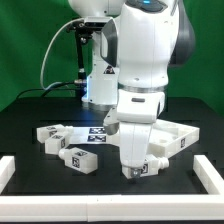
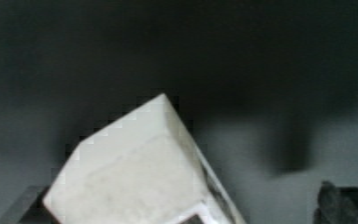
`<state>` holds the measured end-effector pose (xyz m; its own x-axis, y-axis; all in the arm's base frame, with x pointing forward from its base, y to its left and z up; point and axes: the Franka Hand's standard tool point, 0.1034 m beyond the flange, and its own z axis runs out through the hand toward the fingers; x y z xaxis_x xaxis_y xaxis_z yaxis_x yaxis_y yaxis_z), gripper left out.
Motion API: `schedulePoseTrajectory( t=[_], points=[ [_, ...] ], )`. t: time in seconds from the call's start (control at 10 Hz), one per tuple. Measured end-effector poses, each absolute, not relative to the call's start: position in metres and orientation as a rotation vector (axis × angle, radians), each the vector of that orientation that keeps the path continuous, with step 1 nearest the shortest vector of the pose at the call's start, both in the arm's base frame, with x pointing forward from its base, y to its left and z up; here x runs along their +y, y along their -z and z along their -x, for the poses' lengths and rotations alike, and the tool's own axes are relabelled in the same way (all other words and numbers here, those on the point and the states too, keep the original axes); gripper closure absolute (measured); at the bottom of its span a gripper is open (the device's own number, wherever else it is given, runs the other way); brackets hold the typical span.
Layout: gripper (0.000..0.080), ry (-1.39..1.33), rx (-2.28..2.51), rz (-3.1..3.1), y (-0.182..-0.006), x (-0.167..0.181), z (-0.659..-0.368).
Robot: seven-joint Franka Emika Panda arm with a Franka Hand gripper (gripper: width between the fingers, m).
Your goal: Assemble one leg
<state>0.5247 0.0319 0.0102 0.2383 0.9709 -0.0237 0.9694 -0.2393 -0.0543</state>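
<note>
A leg (image 1: 80,158), a small white block with black-and-white tags, lies on the dark desk (image 1: 30,165), near the end effector (image 1: 138,172) on the exterior view's left. It looks light, rigid and smooth, likely slippery, so two flat opposite faces at mid-length seem the best hold. A second leg (image 1: 50,135) lies just behind it, and a third lies just behind that. The wrist view shows one tilted white slab (image 2: 140,170) close up, possibly another leg. The end effector hangs low over the desk; it is open and grips nothing. One large white tray-like piece (image 1: 178,138) lies behind on the exterior view's right.
</note>
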Motion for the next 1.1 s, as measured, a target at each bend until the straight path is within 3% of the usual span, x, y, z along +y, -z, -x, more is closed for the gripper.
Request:
schedulePoseTrajectory(
  t=[0.1,0.2,0.3,0.4,0.5,0.9,1.1],
  points=[
    [0.025,-0.082,-1.919,2.45,-0.01,0.032,-0.524],
    [0.025,-0.082,-1.919,2.449,-0.01,0.032,-0.524],
    [0.0434,-0.083,-1.919,2.449,-0.009,0.032,-0.524],
    [0.0518,-0.083,-1.919,2.449,-0.009,0.032,-0.524],
    [0.0518,-0.089,-1.924,2.444,-0.011,0.029,-0.524],
    [0.0519,-0.141,-1.979,2.436,-0.076,-0.057,-0.499],
    [0.0518,-0.121,-1.911,2.511,-0.086,-0.07,-0.502]
  ],
)
